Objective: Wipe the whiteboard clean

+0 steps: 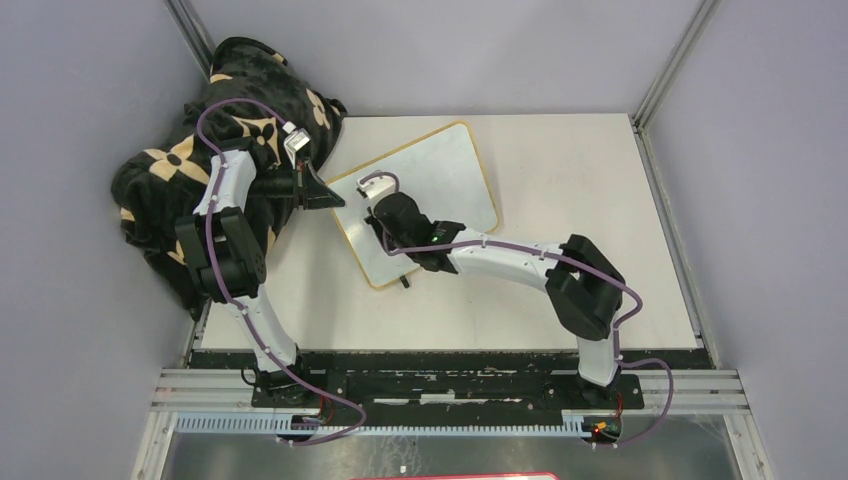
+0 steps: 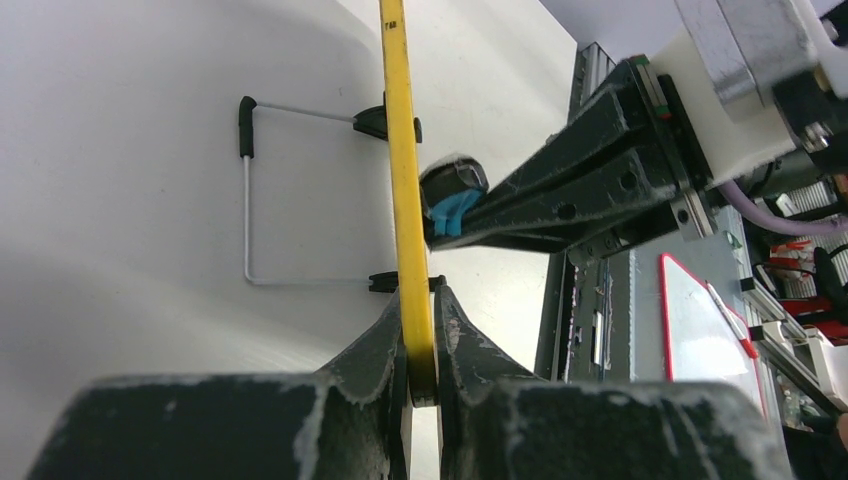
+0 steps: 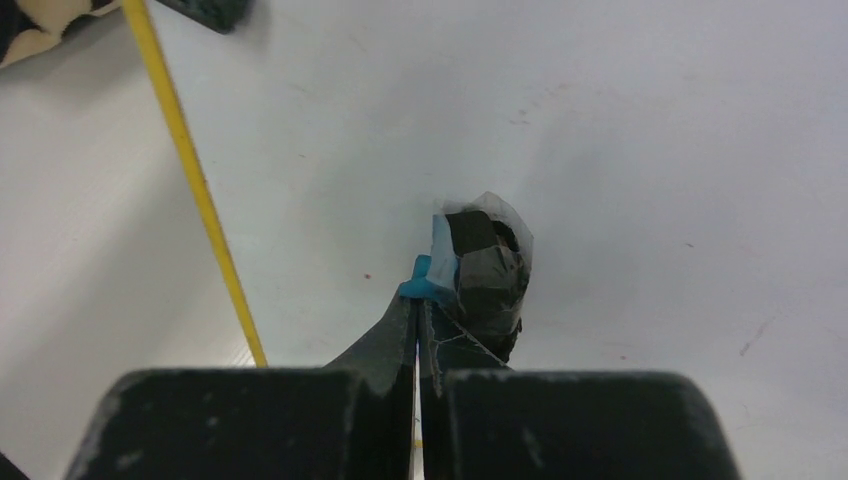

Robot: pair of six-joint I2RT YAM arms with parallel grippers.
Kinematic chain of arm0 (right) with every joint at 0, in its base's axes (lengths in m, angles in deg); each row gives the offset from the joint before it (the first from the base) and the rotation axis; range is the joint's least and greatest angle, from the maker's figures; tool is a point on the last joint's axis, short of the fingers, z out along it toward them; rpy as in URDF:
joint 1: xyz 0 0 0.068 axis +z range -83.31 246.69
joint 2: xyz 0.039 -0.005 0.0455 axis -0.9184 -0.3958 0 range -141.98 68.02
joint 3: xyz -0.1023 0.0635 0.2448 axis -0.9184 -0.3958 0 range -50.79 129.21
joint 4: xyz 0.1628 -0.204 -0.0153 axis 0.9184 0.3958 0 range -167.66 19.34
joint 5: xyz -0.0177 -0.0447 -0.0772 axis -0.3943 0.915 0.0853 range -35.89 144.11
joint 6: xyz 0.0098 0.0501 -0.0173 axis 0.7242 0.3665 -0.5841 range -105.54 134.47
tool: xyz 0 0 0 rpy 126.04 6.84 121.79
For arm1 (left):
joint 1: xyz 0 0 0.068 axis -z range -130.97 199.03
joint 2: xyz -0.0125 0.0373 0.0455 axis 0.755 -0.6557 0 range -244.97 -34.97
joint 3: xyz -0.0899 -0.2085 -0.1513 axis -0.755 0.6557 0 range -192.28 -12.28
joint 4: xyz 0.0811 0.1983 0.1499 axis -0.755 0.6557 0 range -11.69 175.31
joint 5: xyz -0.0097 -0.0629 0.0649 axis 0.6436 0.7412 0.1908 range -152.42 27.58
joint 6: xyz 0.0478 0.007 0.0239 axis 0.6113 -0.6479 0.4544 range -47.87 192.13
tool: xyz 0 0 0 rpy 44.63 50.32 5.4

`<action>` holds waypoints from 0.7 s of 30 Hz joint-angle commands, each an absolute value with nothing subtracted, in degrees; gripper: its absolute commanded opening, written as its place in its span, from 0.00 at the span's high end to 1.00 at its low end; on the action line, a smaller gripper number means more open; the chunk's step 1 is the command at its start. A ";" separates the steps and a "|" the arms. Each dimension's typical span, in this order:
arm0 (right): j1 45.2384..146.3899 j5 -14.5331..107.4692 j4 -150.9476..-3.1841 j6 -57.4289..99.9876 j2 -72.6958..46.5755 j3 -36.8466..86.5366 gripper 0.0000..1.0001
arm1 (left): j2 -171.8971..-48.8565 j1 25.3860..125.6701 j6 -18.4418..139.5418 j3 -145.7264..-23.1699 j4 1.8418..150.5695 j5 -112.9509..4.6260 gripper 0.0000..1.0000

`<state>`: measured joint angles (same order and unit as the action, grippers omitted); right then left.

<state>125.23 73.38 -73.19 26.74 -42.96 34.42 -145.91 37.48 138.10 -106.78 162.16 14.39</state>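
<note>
Whiteboard (image 1: 450,170) stands tilted centre-left on the desk (image 1: 560,270), its long axis running diagonally from near-left to far-right. No writing is visible. Left gripper (image 2: 420,340) jaws clench the yellow frame. Right gripper (image 3: 418,300) jaws grasp the eraser (image 3: 480,265), pressed against the surface. Wiping is judged nearly done; the next move calls for sweeping any uncovered corners.

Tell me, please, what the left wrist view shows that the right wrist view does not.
Only the left wrist view shows the left gripper shut on the yellow frame, and a thin wire stand joined to that frame. Only the right wrist view shows the white face of the whiteboard, with only faint specks on it, and a corner of the blanket. Both show the yellow frame and the right gripper shut on the blue-and-black eraser.
</note>
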 commanded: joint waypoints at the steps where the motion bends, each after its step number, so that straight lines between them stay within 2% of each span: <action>1: 118.05 80.96 -74.04 26.41 -39.91 28.93 0.99 | -143.26 38.31 140.84 -106.60 162.10 11.13 0.97; 6: 110.51 80.50 -76.38 28.33 -36.19 21.05 0.99 | -142.99 38.37 140.86 -106.59 162.07 11.03 0.97; 11: 108.28 78.22 -77.20 28.59 -35.51 20.14 0.99 | -143.25 38.31 140.94 -106.66 162.03 11.23 0.97; 14: 109.32 73.62 -77.93 30.24 -36.14 21.18 0.99 | -143.34 38.37 140.99 -106.52 161.98 11.10 0.97; 21: 120.29 74.00 -77.30 29.49 -38.90 27.47 0.99 | -143.69 38.36 140.99 -106.43 162.08 11.30 0.97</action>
<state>114.00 75.80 -74.87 29.23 -35.70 22.40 -145.91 37.41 138.10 -106.78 162.19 14.44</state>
